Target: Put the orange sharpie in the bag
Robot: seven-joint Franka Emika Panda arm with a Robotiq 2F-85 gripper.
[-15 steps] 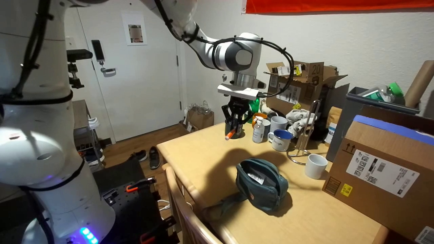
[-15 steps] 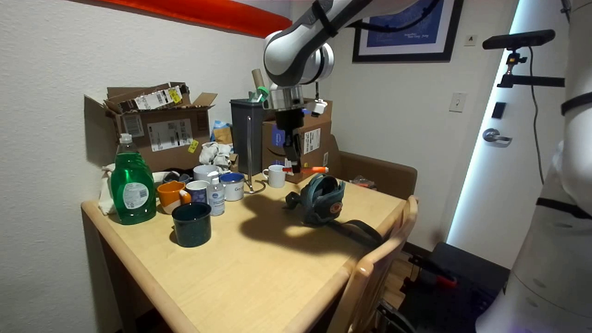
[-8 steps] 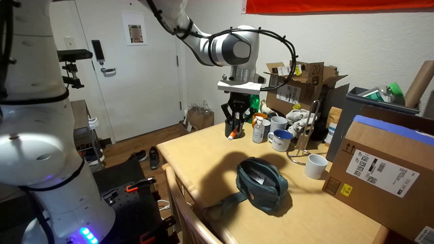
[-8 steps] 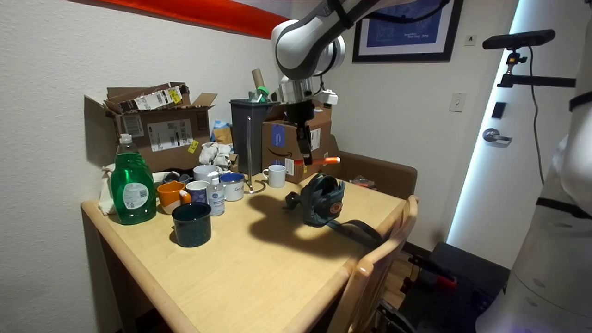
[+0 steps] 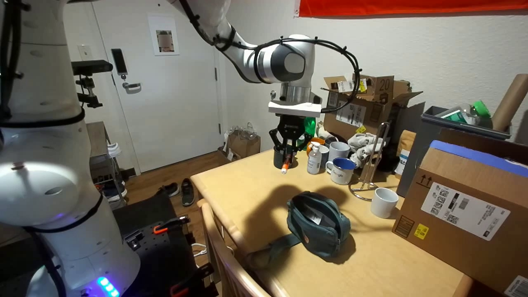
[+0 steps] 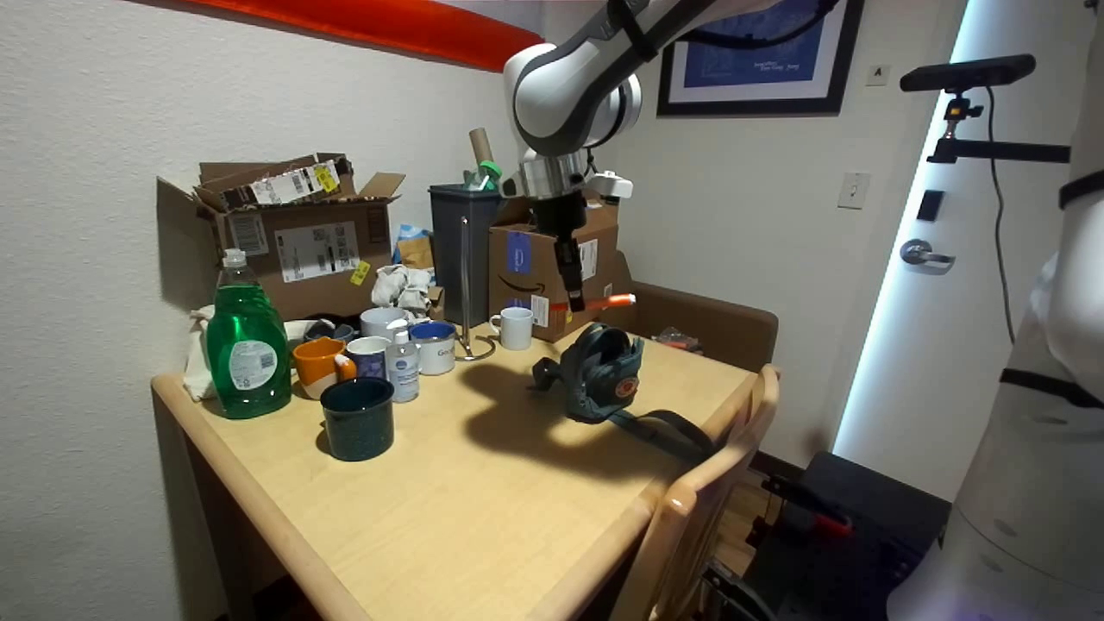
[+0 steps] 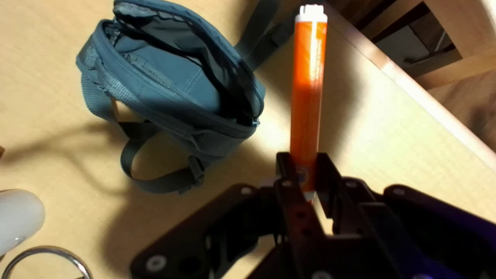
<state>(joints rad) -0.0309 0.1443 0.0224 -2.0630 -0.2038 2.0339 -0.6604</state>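
Note:
The orange sharpie (image 7: 309, 77) is clamped near one end between the fingertips of my gripper (image 7: 304, 164), its white end pointing away from the jaws. In both exterior views the sharpie (image 5: 285, 166) (image 6: 614, 301) is in the air, sticking out sideways from the shut gripper (image 5: 288, 159) (image 6: 575, 302). The dark blue-green bag (image 5: 315, 238) stands on the table with its mouth unzipped and open upward. It also shows in an exterior view (image 6: 597, 395) and in the wrist view (image 7: 217, 141), where the sharpie appears right of its mouth, apart from it.
A dark green mug (image 6: 357, 423), a pump bottle (image 5: 314, 160), several other mugs and a wire stand (image 5: 369, 165) are on the table. A cardboard box (image 5: 458, 206) stands past a white mug (image 5: 384, 202). A chair (image 5: 227, 255) is at the table edge.
My gripper has shifted a little toward the bag's side and turned slightly, swinging the sharpie's free end. Over the last half second it has lowered slightly. The bag has not moved.

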